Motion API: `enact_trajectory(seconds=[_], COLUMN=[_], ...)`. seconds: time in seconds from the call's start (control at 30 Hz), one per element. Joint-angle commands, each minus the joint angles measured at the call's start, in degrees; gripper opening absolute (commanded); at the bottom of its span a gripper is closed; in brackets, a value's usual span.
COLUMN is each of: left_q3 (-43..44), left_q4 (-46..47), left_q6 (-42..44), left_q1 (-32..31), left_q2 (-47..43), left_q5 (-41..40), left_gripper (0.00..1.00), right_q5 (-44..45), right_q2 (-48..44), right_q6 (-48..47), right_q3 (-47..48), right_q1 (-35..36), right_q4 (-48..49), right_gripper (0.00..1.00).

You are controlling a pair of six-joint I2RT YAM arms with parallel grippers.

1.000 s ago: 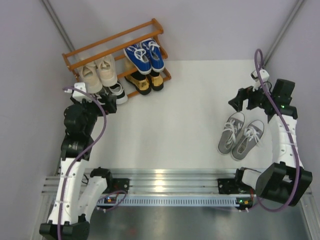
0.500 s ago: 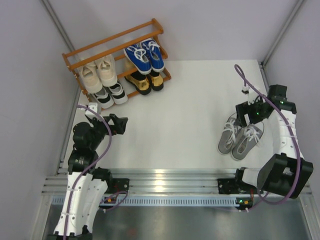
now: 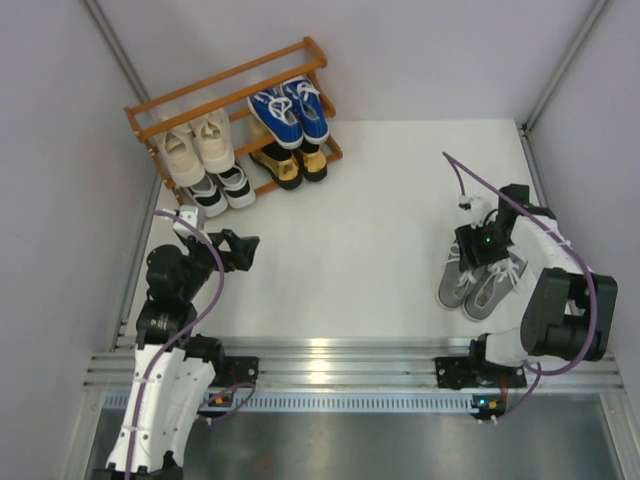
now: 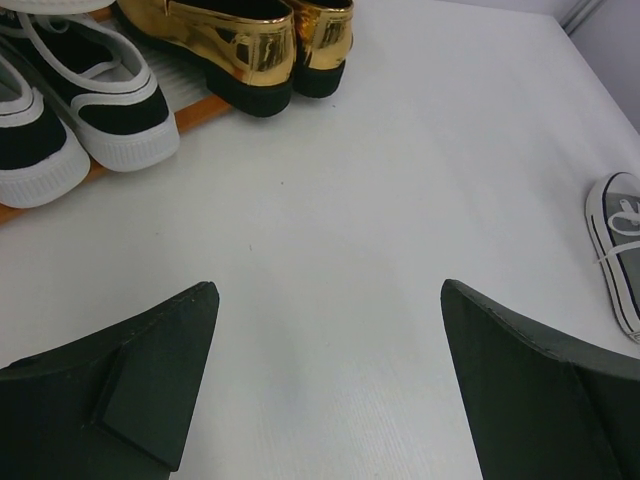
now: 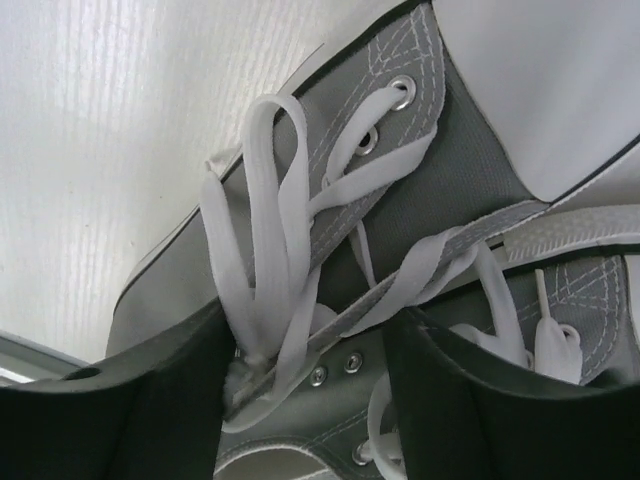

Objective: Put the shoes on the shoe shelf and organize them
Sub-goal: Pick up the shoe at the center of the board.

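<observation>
The shoe shelf (image 3: 312, 50) stands at the back left. It holds blue canvas sneakers (image 3: 290, 112), beige lace-ups (image 3: 195, 145), gold loafers (image 3: 288, 165) and black-and-white sneakers (image 3: 222, 188). The grey sneakers (image 3: 468, 284) lie side by side on the table at the right. My right gripper (image 3: 478, 248) is down on them. In the right wrist view its open jaws (image 5: 310, 400) straddle the inner wall and white laces of the left grey sneaker (image 5: 440, 170). My left gripper (image 3: 240, 250) is open and empty over bare table, in front of the shelf.
In the left wrist view the open left gripper (image 4: 328, 292) faces the gold loafers (image 4: 240, 35) and black-and-white sneakers (image 4: 70, 100) on the lowest slats (image 4: 200, 108). One grey sneaker (image 4: 620, 250) shows at the right edge. Grey walls close in left and right.
My right gripper has come down and toward the near side onto the grey sneakers. My left arm pulled back from the shelf a second ago and has barely moved since.
</observation>
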Motion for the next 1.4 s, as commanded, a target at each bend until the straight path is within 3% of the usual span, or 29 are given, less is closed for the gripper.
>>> enact_trajectory(seconds=[0.0, 0.03, 0.1, 0.13, 0.2, 0.3, 0.33, 0.4, 0.47, 0.57, 0.63, 0.7, 0.77, 0.9, 1.03, 1.2, 1.37], left_q3=[-0.2, -0.2, -0.7, -1.1, -2.9, -6.5, -8.1, -11.9, -12.4, -11.5, -10.8, -10.0, -8.1, -0.7, 4.7, 9.1, 11.0], left_q4=[2.8, 2.9, 3.9, 6.3, 9.9, 19.5, 22.6, 30.5, 31.0, 31.4, 34.1, 39.0, 42.4, 48.3, 55.3, 58.8, 60.3], left_q6=[-0.5, -0.7, -1.6, -4.0, -7.6, -18.1, -25.5, -33.4, -34.1, -34.0, -34.1, -35.2, -36.2, -34.9, -37.0, -36.8, -33.6], left_q1=[-0.1, -0.1, -0.2, -0.2, -0.3, -0.3, -0.4, -1.5, -3.8, -13.3, -23.3, -32.5, -37.6, -48.5, -52.5, -56.6, -60.3], left_q2=[0.6, 0.7, 1.1, 1.0, 1.8, 3.5, 4.0, 5.1, 5.4, 7.5, 10.3, 16.7, 24.9, 40.2, 54.2, 60.7, 64.2], left_q5=[2.5, 3.3, 7.4, 9.2, 13.9, 21.6, 24.4, 23.1, 19.5, 8.6, 2.6, -5.7, -12.6, -19.8, -22.0, -25.9, -34.9], left_gripper=[0.98, 0.98, 0.98, 0.98, 0.98, 0.98, 0.98, 0.98, 0.97, 0.97, 0.97, 0.97, 0.97, 0.98, 0.98, 0.98, 0.98], right_q5=[1.9, 1.3, -0.5, -1.5, -5.0, -11.1, -12.8, -18.0, -21.6, -31.0, -33.9, -36.3, -37.1, -39.7, -43.3, -44.9, -45.8], right_q2=[1.6, 1.9, 2.5, 2.5, 1.7, -0.7, -1.6, -3.6, -4.1, -2.7, -2.1, -0.9, -0.5, -1.4, -2.2, -3.1, -4.8], right_q6=[2.7, 2.9, 3.6, 3.6, 3.2, 3.4, 3.4, 4.7, 5.6, 8.6, 11.1, 13.9, 17.4, 24.4, 32.6, 37.0, 40.8], right_q3=[1.0, 1.5, 2.6, 2.9, 3.5, 4.0, 4.3, 5.2, 6.4, 9.4, 10.1, 11.5, 12.2, 11.4, 8.3, 3.9, -0.3], right_q1=[0.6, 0.6, 0.6, 0.5, 0.5, 0.1, 0.1, 0.0, 0.0, 0.1, 0.2, 1.0, 3.4, 7.5, 7.9, 10.3, 10.6], right_q4=[5.6, 5.6, 5.3, 5.2, 4.8, 4.2, 4.0, 4.2, 4.4, 5.6, 7.7, 10.4, 14.1, 22.8, 32.2, 38.8, 45.4], right_gripper=[0.57, 0.43, 0.29, 0.13, 0.00, 0.00, 0.00, 0.00, 0.00, 0.00, 0.00, 0.00, 0.00, 0.00, 0.00, 0.00, 0.00])
